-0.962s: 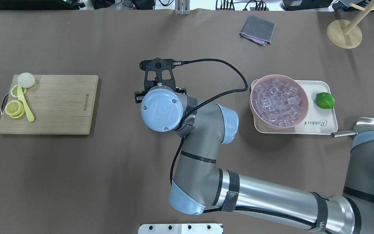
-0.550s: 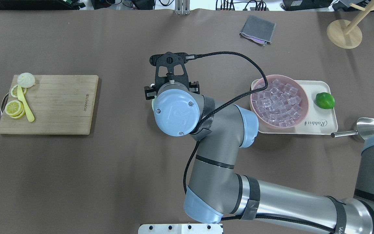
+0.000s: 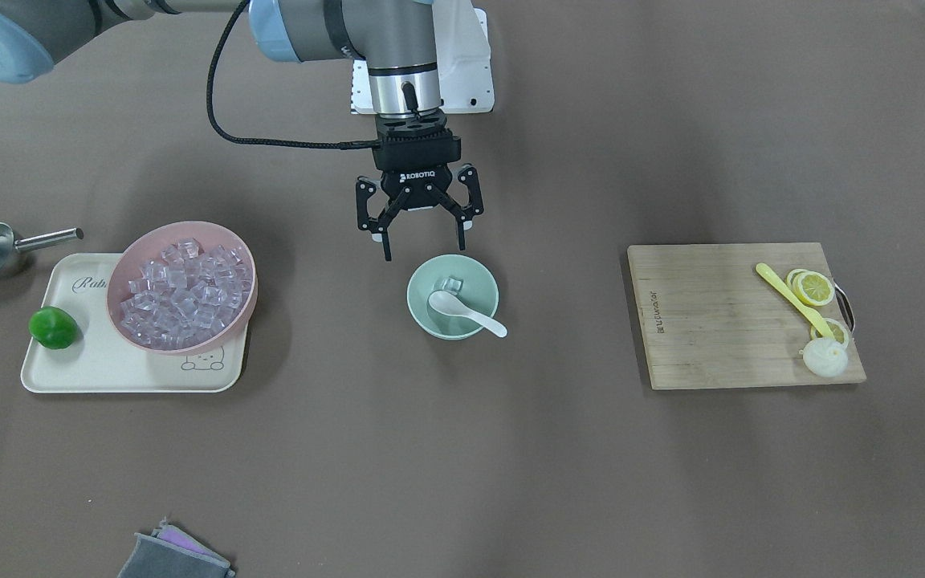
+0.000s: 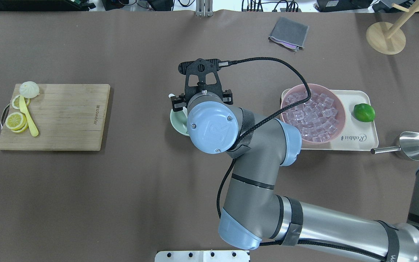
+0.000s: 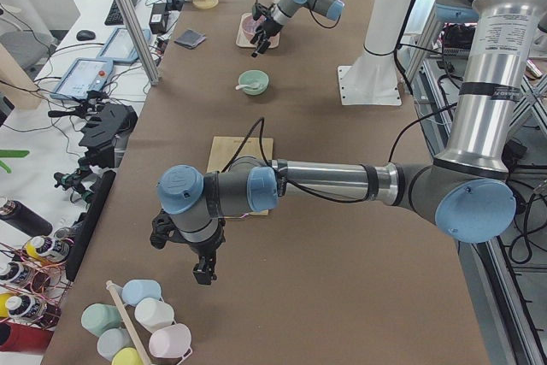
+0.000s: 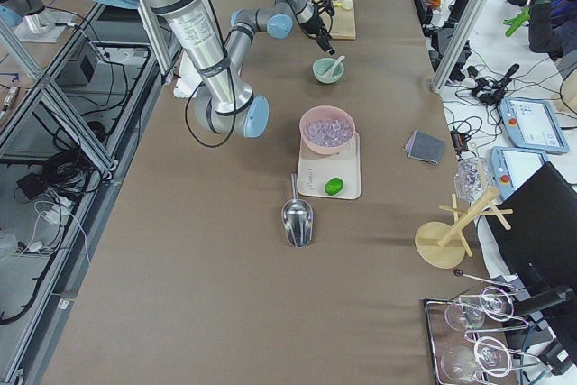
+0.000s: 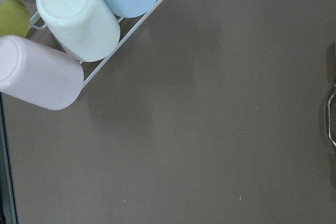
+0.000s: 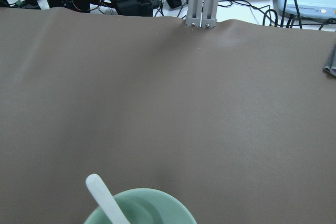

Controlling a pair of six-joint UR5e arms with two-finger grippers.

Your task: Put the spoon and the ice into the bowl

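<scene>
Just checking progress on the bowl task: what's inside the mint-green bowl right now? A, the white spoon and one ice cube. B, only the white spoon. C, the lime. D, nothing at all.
A: the front-facing view shows the bowl holding the spoon, handle resting over the rim, with one ice cube beside its scoop.

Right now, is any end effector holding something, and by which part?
The right end effector is open and empty. The left end effector is open and empty too.
</scene>
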